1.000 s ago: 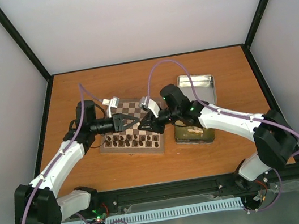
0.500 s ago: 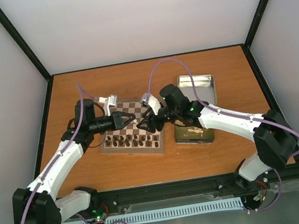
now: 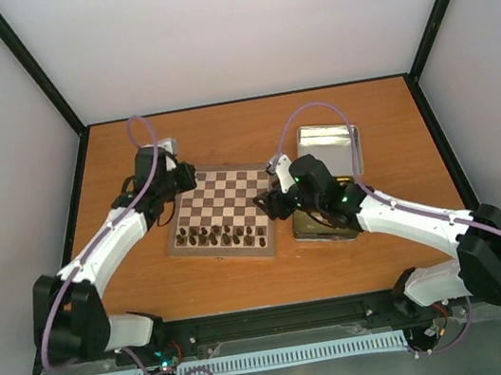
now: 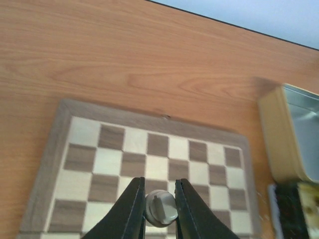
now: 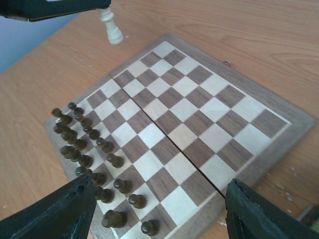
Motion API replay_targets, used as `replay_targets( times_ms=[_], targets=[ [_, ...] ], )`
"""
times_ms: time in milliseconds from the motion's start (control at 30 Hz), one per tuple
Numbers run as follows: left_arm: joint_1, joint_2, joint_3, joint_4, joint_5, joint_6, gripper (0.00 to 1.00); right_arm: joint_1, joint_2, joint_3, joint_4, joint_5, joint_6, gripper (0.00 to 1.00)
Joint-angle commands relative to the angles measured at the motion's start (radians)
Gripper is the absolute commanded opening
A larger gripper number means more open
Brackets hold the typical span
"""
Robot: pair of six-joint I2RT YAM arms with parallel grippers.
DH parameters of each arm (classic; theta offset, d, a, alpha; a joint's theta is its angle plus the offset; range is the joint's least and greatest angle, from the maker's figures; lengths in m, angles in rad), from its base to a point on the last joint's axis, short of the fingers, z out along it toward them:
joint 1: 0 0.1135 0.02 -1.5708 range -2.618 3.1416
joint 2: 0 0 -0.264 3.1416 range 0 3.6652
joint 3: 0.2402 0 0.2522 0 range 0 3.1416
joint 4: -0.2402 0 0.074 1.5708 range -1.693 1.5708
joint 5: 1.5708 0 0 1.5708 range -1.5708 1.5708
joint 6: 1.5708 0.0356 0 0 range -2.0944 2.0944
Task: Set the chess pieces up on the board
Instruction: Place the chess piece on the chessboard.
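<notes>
- The left gripper [image 4: 160, 189] has its fingers narrow, pinching one cream chess piece [image 4: 160, 208] between the tips.
- That piece hangs in the air near the far left corner of the board [image 3: 223, 197], not touching it.
- The right gripper [image 5: 160, 184] hovers at the board's right edge with its fingers spread wide, holding nothing.
- Dark pieces [image 5: 94, 169] stand in two rows along the board's near side.
- A gold tin [image 3: 320, 226] lies just right of the board, with a silver lid [image 3: 329, 147] beyond it.
</notes>
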Motion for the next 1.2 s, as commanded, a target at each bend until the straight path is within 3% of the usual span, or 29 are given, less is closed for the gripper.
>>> replay_targets(
  times_ms=[0,167,333,967,1067,1167],
  targets=[
    [-0.003,0.111,0.099,0.102,-0.184,0.012,0.01,-0.004,-0.043,-0.038,0.026,0.111,0.071,0.71],
    [-0.001,0.232,0.097,0.225,-0.246,0.060,0.01,-0.008,-0.067,-0.060,0.028,0.121,0.102,0.72],
    [0.012,0.318,0.123,0.239,-0.248,0.049,0.01,-0.010,-0.082,-0.072,0.024,0.127,0.100,0.71],
    [0.038,0.444,0.066,0.343,-0.190,0.071,0.01,-0.011,-0.090,-0.063,-0.001,0.125,0.111,0.71],
    [0.037,0.443,0.056,0.330,-0.170,0.057,0.06,-0.011,-0.090,-0.062,0.001,0.122,0.113,0.71],
    [0.037,0.428,0.061,0.298,-0.160,0.048,0.20,-0.011,-0.086,-0.060,0.003,0.115,0.114,0.71]
  ],
)
